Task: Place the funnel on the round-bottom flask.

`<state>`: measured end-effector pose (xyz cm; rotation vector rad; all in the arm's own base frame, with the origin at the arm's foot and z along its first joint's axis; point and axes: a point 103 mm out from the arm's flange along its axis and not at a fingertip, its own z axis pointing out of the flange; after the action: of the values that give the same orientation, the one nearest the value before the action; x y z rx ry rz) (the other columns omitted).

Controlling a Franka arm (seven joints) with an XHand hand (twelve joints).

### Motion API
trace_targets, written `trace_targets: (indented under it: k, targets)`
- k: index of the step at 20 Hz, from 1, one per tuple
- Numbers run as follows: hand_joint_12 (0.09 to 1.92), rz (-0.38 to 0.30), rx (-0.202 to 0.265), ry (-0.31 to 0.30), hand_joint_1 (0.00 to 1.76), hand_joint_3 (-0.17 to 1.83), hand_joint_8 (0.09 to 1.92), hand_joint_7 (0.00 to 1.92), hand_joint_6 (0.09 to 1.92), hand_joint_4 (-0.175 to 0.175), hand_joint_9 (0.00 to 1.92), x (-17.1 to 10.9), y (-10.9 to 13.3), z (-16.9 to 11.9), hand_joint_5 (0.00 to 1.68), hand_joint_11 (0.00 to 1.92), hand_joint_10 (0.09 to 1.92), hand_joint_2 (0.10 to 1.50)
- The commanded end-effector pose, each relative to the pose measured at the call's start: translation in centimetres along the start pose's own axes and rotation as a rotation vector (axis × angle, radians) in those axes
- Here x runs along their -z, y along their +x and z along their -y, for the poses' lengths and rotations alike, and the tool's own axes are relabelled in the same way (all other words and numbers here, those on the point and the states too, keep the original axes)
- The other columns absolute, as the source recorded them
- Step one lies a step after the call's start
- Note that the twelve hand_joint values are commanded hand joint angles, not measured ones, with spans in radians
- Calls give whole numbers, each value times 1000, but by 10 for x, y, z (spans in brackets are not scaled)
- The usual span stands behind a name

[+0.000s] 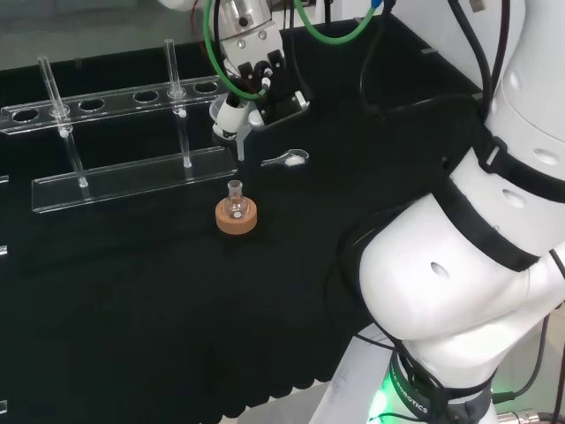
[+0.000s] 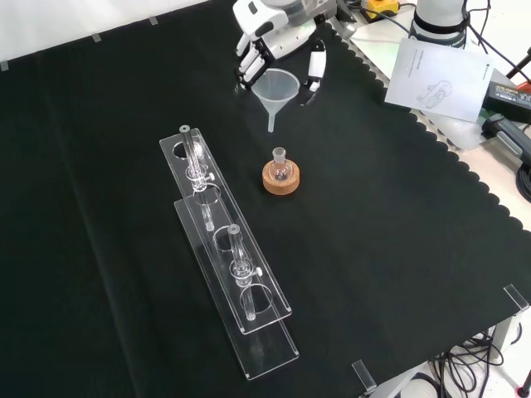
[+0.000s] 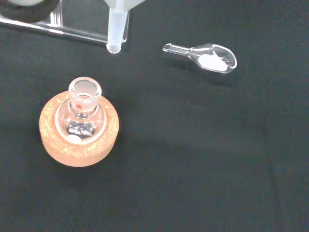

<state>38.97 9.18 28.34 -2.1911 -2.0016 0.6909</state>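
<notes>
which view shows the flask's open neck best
The wrist view: it looks down into the round-bottom flask on its cork ring. Head and front views show it small, from the side, below the hand with the funnel.

Even, bright overhead light on matte black cloth; little glare.

In the head view the white arm link point(image 1: 459, 265) is brightly lit, with a green glow at its base. The black cloth point(image 2: 99, 207) swallows shadows; in the front view none fall clearly. Small highlights glint on the clear rack point(image 2: 224, 265) and on the round-bottom flask point(image 3: 81, 113), which looks crisp in the wrist view. There the funnel point(image 3: 116, 29) stem, close to the lens, seems slightly soft.
</notes>
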Motion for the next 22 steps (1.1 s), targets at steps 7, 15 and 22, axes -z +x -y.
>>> trace_targets:
  k: [7,15,22]
  targets:
    - [1238,36,8,24,748,542,736,694,110,-68,1087,-17,24,-10,580,670,530,707]
    - [1238,33,7,34,751,543,737,694,117,-67,1084,-31,27,-15,590,667,531,708]
    - [1238,36,12,56,754,544,739,695,122,-68,1083,-42,30,-20,593,666,533,709]
